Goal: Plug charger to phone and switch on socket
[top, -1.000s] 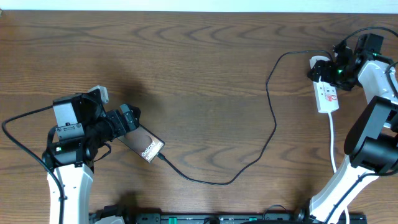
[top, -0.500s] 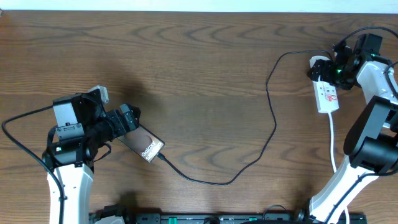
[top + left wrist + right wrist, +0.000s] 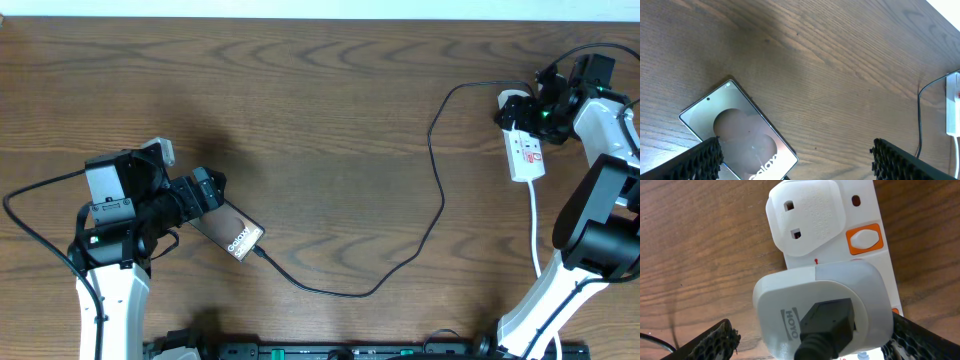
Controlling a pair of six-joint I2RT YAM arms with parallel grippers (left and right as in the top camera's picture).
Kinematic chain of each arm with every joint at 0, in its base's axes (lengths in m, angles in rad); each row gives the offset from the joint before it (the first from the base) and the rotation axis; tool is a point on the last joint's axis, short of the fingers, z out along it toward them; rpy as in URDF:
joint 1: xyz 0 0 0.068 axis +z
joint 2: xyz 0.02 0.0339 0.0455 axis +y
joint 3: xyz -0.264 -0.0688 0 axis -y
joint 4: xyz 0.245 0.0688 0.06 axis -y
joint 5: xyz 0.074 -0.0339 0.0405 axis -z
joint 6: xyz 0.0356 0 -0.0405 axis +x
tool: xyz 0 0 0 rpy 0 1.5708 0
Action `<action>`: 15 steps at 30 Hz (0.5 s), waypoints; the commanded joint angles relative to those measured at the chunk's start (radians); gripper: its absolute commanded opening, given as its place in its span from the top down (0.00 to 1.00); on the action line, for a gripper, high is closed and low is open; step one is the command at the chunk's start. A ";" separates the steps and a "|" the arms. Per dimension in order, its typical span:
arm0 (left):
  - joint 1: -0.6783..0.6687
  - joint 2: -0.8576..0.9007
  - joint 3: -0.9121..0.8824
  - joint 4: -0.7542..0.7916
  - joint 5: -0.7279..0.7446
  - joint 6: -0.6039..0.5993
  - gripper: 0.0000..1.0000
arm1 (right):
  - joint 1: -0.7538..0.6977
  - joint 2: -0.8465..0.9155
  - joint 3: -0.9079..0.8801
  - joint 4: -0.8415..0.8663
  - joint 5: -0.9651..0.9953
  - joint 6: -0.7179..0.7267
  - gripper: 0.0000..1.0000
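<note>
The phone (image 3: pixel 234 233) lies flat at the front left, its glossy screen (image 3: pixel 740 132) showing white lettering. My left gripper (image 3: pixel 207 190) hovers open over its upper end. In the left wrist view the phone sits beside the left finger (image 3: pixel 697 161). The thin black charger (image 3: pixel 438 190) runs from the phone's lower right end in a long loop to a white adaptor (image 3: pixel 820 302) plugged into the socket (image 3: pixel 526 152). My right gripper (image 3: pixel 815 342) stands open, a finger on either side of that adaptor. An orange switch (image 3: pixel 865 238) shows beside a second white plug head (image 3: pixel 807 217).
The socket's thick white cord (image 3: pixel 537 235) runs toward the front edge past the right arm's base (image 3: pixel 600 240). Bare brown wood table (image 3: pixel 330 130) spans between the two arms. A black rail (image 3: pixel 360 351) lines the front edge.
</note>
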 commanded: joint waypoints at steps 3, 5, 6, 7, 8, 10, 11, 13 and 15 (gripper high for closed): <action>-0.002 0.002 0.009 -0.004 -0.013 0.017 0.07 | 0.056 0.020 -0.037 -0.031 -0.179 0.040 0.13; -0.002 0.002 0.009 -0.004 -0.013 0.017 0.07 | 0.056 0.020 -0.038 -0.032 -0.179 0.042 0.14; -0.002 0.002 0.009 -0.004 -0.013 0.017 0.07 | 0.058 0.020 -0.038 -0.033 -0.179 0.044 0.14; -0.002 0.002 0.009 -0.005 -0.013 0.017 0.07 | 0.059 0.020 -0.038 -0.033 -0.180 0.044 0.14; -0.002 0.002 0.009 -0.007 -0.013 0.017 0.07 | 0.061 0.020 -0.038 -0.033 -0.180 0.044 0.14; -0.002 0.002 0.009 -0.010 -0.013 0.017 0.07 | 0.062 0.020 -0.038 -0.033 -0.183 0.044 0.14; -0.002 0.002 0.009 -0.011 -0.013 0.017 0.07 | 0.063 0.020 -0.039 -0.033 -0.184 0.044 0.14; -0.002 0.002 0.009 -0.012 -0.013 0.017 0.07 | 0.064 0.020 -0.039 -0.033 -0.188 0.044 0.14; -0.002 0.002 0.009 -0.012 -0.013 0.017 0.07 | 0.064 0.020 -0.039 -0.033 -0.200 0.044 0.15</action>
